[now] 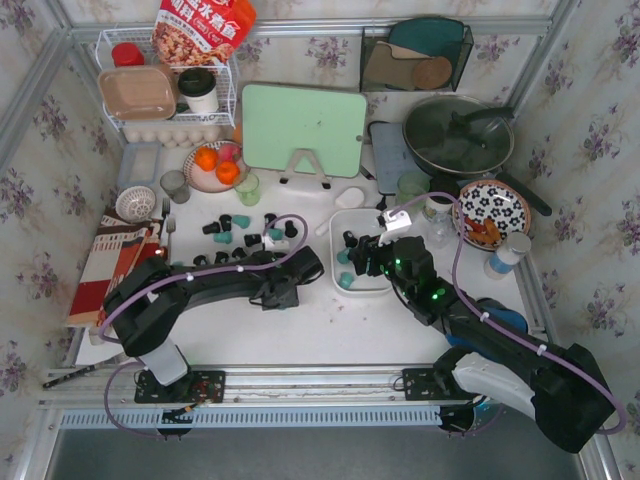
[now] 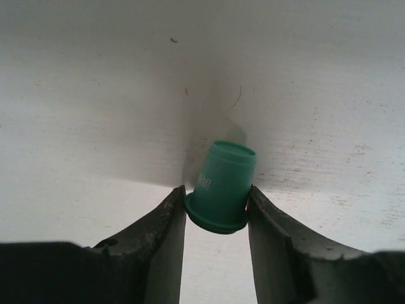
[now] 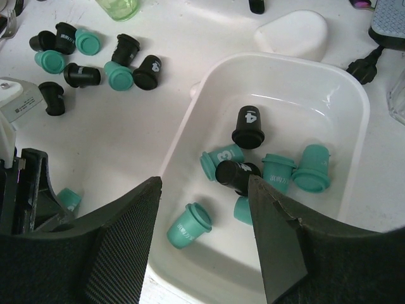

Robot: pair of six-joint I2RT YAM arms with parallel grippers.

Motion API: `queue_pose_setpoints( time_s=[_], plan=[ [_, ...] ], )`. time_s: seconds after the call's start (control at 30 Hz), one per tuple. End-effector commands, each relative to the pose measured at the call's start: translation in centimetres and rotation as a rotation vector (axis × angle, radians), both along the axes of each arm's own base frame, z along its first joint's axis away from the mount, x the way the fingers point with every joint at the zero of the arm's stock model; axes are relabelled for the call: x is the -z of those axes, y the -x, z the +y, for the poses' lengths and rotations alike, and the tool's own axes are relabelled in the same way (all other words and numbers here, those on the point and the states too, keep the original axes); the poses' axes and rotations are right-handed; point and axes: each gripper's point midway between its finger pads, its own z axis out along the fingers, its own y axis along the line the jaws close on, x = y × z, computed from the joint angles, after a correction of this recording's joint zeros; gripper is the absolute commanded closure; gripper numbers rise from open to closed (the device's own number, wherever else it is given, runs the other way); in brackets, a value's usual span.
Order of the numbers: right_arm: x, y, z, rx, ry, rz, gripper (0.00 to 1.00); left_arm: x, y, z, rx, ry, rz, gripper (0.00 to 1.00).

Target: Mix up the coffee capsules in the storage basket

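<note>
While several capsules (image 3: 278,171) lie in basket (image 3: 354,88), many sit loose on table (image 3: 126,139); L gripper (image 2: 216,196) clamps teal capsule (image 2: 223,183), R gripper (image 3: 204,183) fingers apart.

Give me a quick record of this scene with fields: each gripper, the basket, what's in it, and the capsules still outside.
left gripper: shut on a teal capsule, over the bare white table
right gripper: open, empty, over the storage basket
capsules in basket: mostly teal, two black visible, lying jumbled
loose capsules: teal and black cluster on the table, left of the basket
</note>
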Motion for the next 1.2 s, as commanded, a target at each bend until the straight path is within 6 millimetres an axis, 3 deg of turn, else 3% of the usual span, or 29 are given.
queue_pose_setpoints(
  time_s=[0.0,0.13,0.3,0.47,0.57,0.7,0.93,1.17],
  plan=[
    [-0.9,-0.4,0.3,-0.005,-0.017,-0.034,0.35,-0.3,-1.0,-0.4,0.031,0.019,-0.032,0.6],
    [-0.9,-0.4,0.3,-0.004,-0.017,-0.035,0.35,-3.4,-3.3,-2.3,0.199,0.094,-0.17,0.56],
    [-1.9,0.2,1.8,-0.082,-0.063,-0.031,0.35,-8.8,-6.1,-5.7,0.567,0.18,-0.457,0.56],
    [-3.8,1.4,3.8,-0.184,-0.159,-0.021,0.33,-14.2,-6.3,-9.4,0.908,0.31,-0.8,0.55],
    [-4.7,2.0,4.9,-0.234,-0.224,-0.007,0.32,-15.5,-5.5,-10.8,1.089,0.329,-0.935,0.55],
    [-5.5,2.7,6.0,-0.279,-0.304,0.006,0.32,-16.6,-5.0,-11.6,1.184,0.336,-1.065,0.55],
    [-6.0,3.2,6.7,-0.308,-0.371,0.019,0.33,-18.7,-5.0,-11.7,1.199,0.336,-1.153,0.54],
    [-6.2,3.5,7.0,-0.321,-0.404,0.034,0.39,-19.5,-4.9,-11.9,1.194,0.36,-1.162,0.54]
  ],
)
